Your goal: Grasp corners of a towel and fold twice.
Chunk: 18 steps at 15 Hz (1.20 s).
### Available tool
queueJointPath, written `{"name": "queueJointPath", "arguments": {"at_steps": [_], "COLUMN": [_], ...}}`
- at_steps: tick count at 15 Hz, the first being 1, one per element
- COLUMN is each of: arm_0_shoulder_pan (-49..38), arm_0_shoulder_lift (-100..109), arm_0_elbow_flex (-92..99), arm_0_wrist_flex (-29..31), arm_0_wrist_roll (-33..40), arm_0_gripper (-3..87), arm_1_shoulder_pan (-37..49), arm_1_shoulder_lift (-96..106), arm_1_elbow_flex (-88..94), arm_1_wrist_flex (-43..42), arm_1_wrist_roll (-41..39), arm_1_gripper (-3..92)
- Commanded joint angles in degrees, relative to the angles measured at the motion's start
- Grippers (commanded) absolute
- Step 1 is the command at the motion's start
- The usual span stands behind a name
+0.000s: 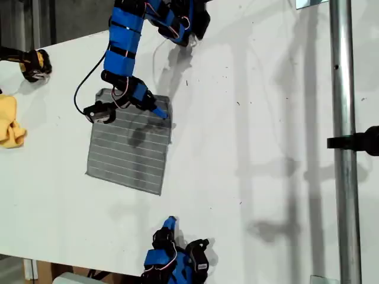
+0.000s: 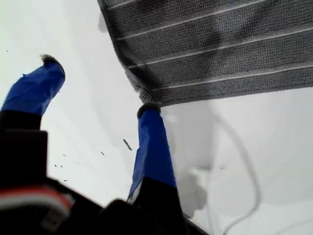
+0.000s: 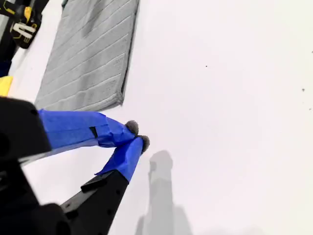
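Hovering at the towel's corner, my first gripper (image 2: pixel 95 83) is held spread apart.
My second gripper (image 3: pixel 137 136) is pressed together, empty, at the table's (image 1: pixel 266 148) six o'clock edge; the towel (image 1: pixel 130 145) lies flat at nine o'clock.

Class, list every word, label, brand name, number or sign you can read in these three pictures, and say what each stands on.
None: no view shows readable text.
The towel bears only pale stripes.
The white table shows only small dark specks.
My first gripper and my second gripper carry plain blue tape, no lettering.
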Motion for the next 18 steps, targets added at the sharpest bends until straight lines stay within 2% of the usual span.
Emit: {"name": "queueJointPath", "arguments": {"at_steps": [1, 14, 18], "arm_0_shoulder_pan": [-0.4, -0.6, -0.7], "arm_0_shoulder_lift": [0.2, 0.2, 0.2], "arm_0_elbow_flex": [0.3, 0.3, 0.3], "arm_0_wrist_flex": [0.3, 0.3, 0.3], "arm_0_wrist_roll": [-0.5, -0.5, -0.5], "arm_0_gripper": [-1.1, -0.7, -0.6], "arm_1_shoulder_pan": [0.7, 5.7, 4.5], "arm_1_shoulder_lift": [-0.7, -14.9, -16.8], "arm_1_elbow_flex": [1.5, 2.4, 0.3], "arm_1_wrist_flex": [-3.2, -9.8, -9.1], "arm_1_wrist_roll": [-0.9, -3.3, -3.6], "arm_1_gripper": [32.8, 31.1, 24.9]}}
